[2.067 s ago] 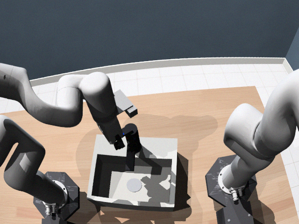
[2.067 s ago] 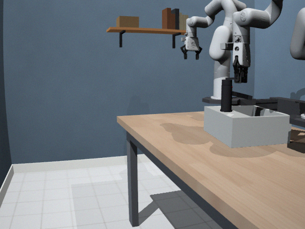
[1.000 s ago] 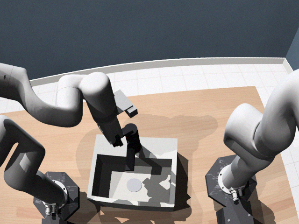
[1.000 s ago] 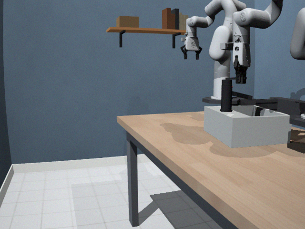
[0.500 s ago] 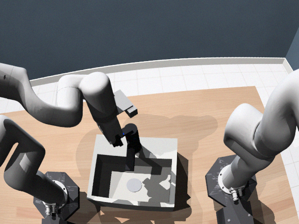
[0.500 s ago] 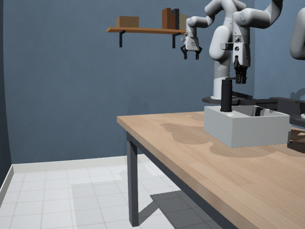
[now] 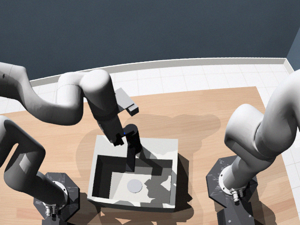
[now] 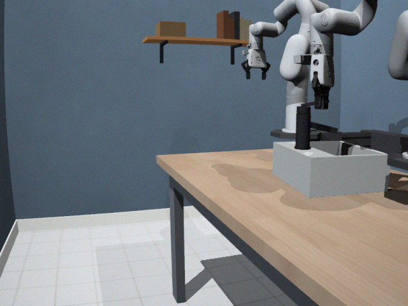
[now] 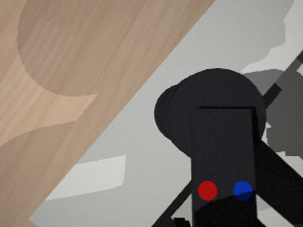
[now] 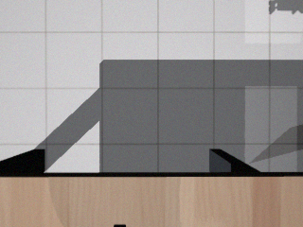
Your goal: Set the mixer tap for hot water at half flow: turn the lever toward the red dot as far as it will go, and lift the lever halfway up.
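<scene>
The black tap (image 7: 137, 142) (image 8: 303, 130) (image 9: 215, 87) stands on the back edge of the pale sink (image 7: 174, 150) (image 8: 345, 174) (image 9: 142, 142). The left gripper (image 7: 118, 142) (image 8: 321, 106) (image 9: 221, 222) looks pinched, narrow, on the lever (image 7: 129, 133) (image 8: 308, 104) (image 9: 222, 142). Its black fingers hide the lever's end. Dark shade nibbles the blue dot (image 9: 242, 190). The right gripper (image 8: 255, 77) (image 10: 128, 161) is wide open, its fingers partly cut off in its own wrist view.

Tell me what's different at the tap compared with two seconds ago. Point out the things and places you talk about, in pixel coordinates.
The left gripper's fingers (image 7: 118, 141) (image 8: 317, 102) have drawn together, closing on the flat black lever (image 7: 128, 133) (image 8: 308, 104) (image 9: 222, 147). Any lever movement is too small to tell. The right gripper (image 8: 255, 75) (image 10: 127, 161) and pale grey rectangular sink (image 7: 92, 169) (image 8: 345, 176) look unchanged.
</scene>
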Robot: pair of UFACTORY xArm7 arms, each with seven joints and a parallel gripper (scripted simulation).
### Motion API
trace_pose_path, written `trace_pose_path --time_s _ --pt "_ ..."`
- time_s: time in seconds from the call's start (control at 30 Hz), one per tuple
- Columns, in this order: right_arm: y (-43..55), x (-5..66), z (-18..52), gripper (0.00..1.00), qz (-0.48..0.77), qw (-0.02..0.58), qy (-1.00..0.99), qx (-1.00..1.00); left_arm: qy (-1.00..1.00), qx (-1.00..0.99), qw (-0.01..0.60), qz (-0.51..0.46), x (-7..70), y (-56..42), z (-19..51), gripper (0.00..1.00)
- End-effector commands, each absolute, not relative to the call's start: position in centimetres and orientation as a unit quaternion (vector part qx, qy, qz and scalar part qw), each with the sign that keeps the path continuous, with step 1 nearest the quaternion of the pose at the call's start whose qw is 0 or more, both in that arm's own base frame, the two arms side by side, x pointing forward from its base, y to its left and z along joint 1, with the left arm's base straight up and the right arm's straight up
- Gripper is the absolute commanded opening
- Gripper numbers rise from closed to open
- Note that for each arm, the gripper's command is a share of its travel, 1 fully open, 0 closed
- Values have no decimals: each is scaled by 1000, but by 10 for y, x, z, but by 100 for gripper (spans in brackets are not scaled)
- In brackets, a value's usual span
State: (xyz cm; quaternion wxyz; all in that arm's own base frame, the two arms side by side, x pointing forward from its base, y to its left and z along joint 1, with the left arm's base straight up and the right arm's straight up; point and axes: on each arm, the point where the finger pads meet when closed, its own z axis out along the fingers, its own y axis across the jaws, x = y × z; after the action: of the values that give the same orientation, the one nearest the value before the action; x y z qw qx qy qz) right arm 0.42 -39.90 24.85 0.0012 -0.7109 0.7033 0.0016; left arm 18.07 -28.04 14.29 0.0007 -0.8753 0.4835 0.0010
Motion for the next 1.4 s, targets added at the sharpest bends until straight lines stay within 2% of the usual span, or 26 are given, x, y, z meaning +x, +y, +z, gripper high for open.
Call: trace_pose_path --time_s 0.0,0.2,0.23,1.37 --pt "-400 4 250 100 0 0 703 -711 483 -875 -1 -1 182 -282 145 0" --pt "-400 4 250 100 0 0 703 -711 483 -875 -1 -1 182 -282 145 0" --pt "-400 4 250 100 0 0 703 -711 483 -875 -1 -1 182 -282 145 64" --pt "-400 4 250 100 0 0 703 -711 483 -875 -1 -1 182 -282 145 64"
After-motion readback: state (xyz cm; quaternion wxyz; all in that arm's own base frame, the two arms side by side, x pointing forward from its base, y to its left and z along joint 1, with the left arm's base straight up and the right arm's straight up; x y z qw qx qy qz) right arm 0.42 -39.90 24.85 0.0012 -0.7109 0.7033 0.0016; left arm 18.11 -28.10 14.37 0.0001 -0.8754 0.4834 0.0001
